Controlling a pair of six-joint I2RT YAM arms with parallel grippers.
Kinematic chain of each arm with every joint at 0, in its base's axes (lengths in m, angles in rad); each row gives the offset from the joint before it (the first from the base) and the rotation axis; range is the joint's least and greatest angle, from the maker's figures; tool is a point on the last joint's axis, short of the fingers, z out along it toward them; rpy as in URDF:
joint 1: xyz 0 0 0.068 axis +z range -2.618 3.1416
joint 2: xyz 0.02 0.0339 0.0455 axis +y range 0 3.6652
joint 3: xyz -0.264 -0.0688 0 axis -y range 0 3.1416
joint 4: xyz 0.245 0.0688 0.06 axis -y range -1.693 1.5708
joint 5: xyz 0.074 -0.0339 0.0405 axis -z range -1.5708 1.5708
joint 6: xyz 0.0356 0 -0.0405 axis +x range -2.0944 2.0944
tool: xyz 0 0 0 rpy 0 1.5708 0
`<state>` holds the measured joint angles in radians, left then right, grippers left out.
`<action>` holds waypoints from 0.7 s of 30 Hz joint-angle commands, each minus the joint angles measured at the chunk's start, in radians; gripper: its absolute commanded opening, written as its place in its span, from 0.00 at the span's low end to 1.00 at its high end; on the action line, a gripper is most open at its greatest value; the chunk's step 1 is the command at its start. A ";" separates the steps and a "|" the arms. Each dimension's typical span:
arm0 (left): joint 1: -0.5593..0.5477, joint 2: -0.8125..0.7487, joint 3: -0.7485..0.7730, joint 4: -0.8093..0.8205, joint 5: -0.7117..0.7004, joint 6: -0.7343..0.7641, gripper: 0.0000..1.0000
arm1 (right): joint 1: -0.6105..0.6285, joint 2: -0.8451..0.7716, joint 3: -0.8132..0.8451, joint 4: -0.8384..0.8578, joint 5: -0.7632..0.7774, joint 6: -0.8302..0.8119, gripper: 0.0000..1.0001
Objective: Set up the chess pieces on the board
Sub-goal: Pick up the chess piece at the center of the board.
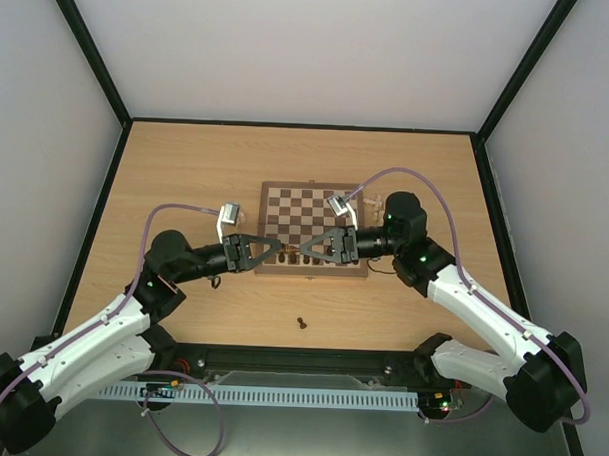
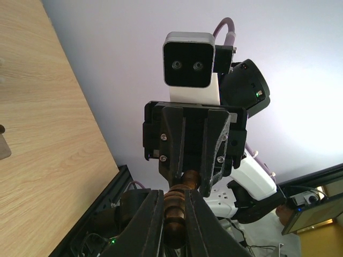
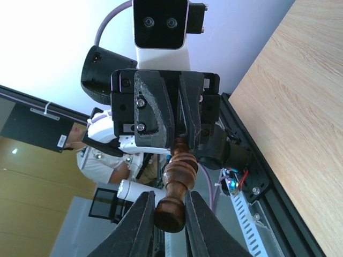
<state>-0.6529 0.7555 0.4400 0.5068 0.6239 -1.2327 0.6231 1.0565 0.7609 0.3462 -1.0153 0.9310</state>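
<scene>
Grippers face each other tip to tip above the near edge of the board (image 1: 315, 203), with one dark brown chess piece (image 1: 295, 251) spanning the gap between them.

Left gripper (image 1: 281, 249): jaws pressed together on one end of the piece. In the left wrist view the turned body of the piece (image 2: 172, 211) sits squeezed between the two fingers (image 2: 150, 219), and its far end enters the opposing right gripper (image 2: 188, 179).

Right gripper (image 1: 309, 250): jaws closed against the round base of the piece. In the right wrist view the base (image 3: 170, 211) is flanked by both fingers (image 3: 140, 219), in contact on each side; the stem runs away from the camera into the left gripper (image 3: 179, 142).

Piece orientation: horizontal, lying along the line joining the two grippers, clear of the board surface.

Board: centred on the tabletop (image 1: 186, 174), beyond both arms. A row of pieces (image 1: 318, 261) stands along its near edge, directly below the grippers; individual types are too small to tell.

One loose dark piece (image 1: 301, 323) rests on the tabletop, well apart from the board, between the two arms.
</scene>
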 commanded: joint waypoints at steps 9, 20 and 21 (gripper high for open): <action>0.006 0.020 0.079 -0.163 -0.033 0.118 0.02 | 0.005 -0.030 0.138 -0.390 0.173 -0.238 0.05; 0.012 0.220 0.467 -0.858 -0.351 0.476 0.02 | -0.010 -0.082 0.212 -0.763 0.578 -0.428 0.04; 0.012 0.264 0.501 -0.909 -0.384 0.506 0.02 | -0.010 -0.087 0.213 -0.781 0.618 -0.436 0.04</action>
<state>-0.6456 0.9119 0.8185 -0.0803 0.4129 -0.9131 0.6170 0.9997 0.9424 -0.2623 -0.5900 0.5797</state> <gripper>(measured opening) 0.102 0.114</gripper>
